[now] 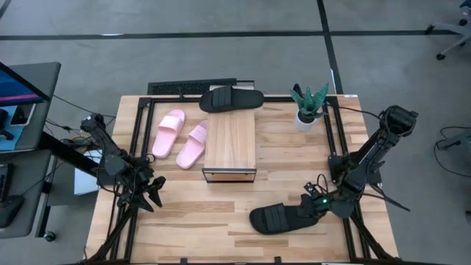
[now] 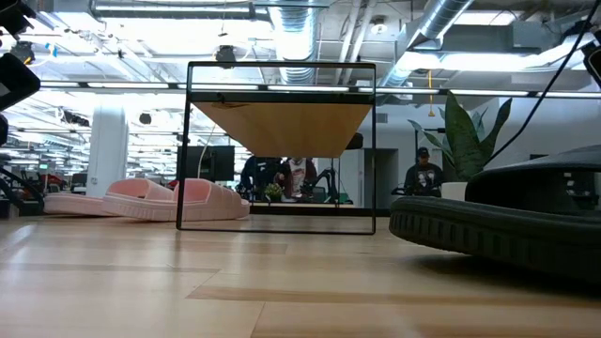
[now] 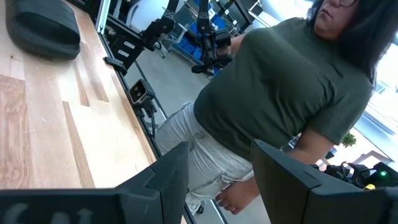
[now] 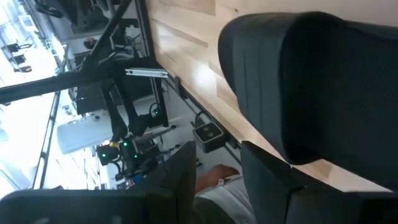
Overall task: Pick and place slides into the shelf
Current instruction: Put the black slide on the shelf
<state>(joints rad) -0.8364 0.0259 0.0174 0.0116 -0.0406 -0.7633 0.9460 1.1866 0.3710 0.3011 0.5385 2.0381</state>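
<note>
From above, the desk point(image 1: 184, 221) carries the shelf point(image 1: 230, 143) at its middle, a light plank on a dark frame. The two pink slides point(image 1: 180, 138) lie side by side just to the shelf's left, on the desk surface. One black slide point(image 1: 232, 99) lies across the far end of the shelf, at the desk's far edge; whether it rests on the plank or only against it cannot be told from here. The other black slide point(image 1: 278, 218) lies near the front right of the desk, and the right end effector point(image 1: 313, 206) is at its right end. A potted plant point(image 1: 308, 107) stands at the far right.

The low view adds what the overhead one hides: the shelf point(image 2: 282, 122) is an open frame with nothing beneath its plank, and the pink slides point(image 2: 150, 200) sit on the desk beside its left leg. The near black slide point(image 2: 498, 225) fills the right of that picture.

The right wrist view shows that end effector's fingers point(image 4: 180, 180) parted, with the black slide point(image 4: 311, 87) just beyond them, not clamped.

The left end effector point(image 1: 151, 193) sits at the desk's front left, and its fingers point(image 3: 168, 180) are apart on nothing. The left wrist view shows a person point(image 3: 280, 99) in a green shirt standing beside the desk
</note>
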